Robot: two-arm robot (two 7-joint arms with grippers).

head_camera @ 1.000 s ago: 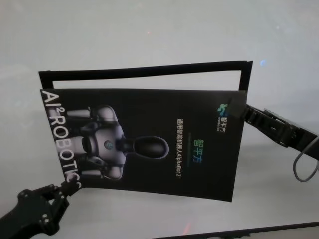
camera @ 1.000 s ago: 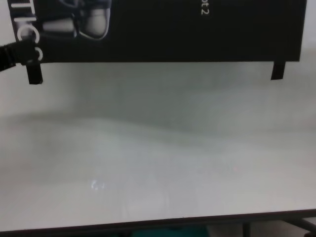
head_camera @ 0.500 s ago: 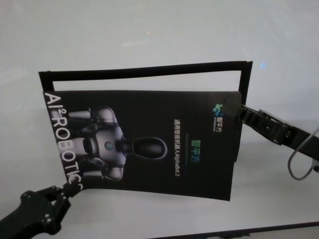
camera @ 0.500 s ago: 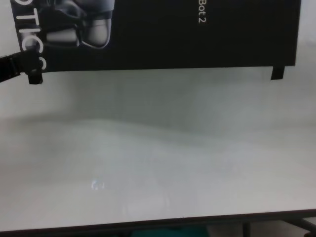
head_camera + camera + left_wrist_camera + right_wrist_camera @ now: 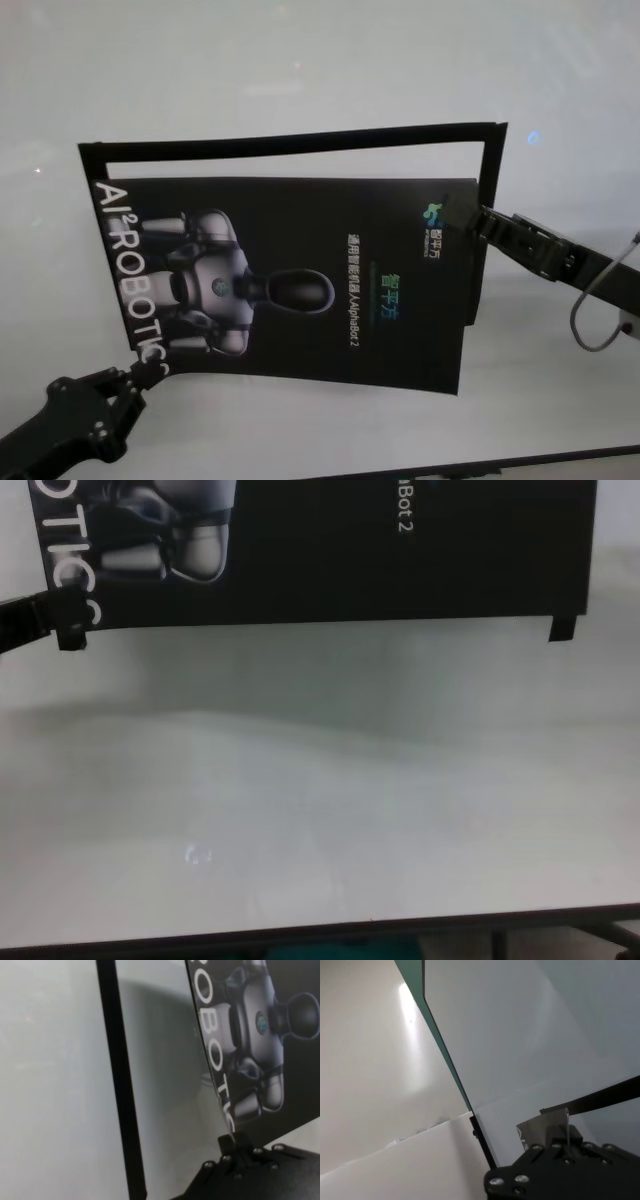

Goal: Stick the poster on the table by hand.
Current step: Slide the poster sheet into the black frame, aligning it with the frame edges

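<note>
The poster (image 5: 300, 290) is a black glossy sheet with a grey-white robot image and white letters. It is held over the white table (image 5: 300, 70), inside a frame of black tape strips (image 5: 290, 142). My left gripper (image 5: 140, 375) is shut on its near-left corner, also shown in the left wrist view (image 5: 234, 1141) and chest view (image 5: 62, 615). My right gripper (image 5: 462, 214) is shut on its far-right corner, also shown in the right wrist view (image 5: 559, 1127). The poster's near edge (image 5: 350, 560) casts a shadow on the table.
Short black ends of the tape frame on the table show by the poster's near corners (image 5: 562, 628). A tape strip (image 5: 120, 1085) lies on the table beside the poster's left edge. The table's dark front edge (image 5: 400, 938) runs along the near side. A cable (image 5: 600, 310) loops off my right arm.
My right gripper has moved left with its corner, so the poster's right edge has shifted left. The left gripper has stayed on the near-left corner.
</note>
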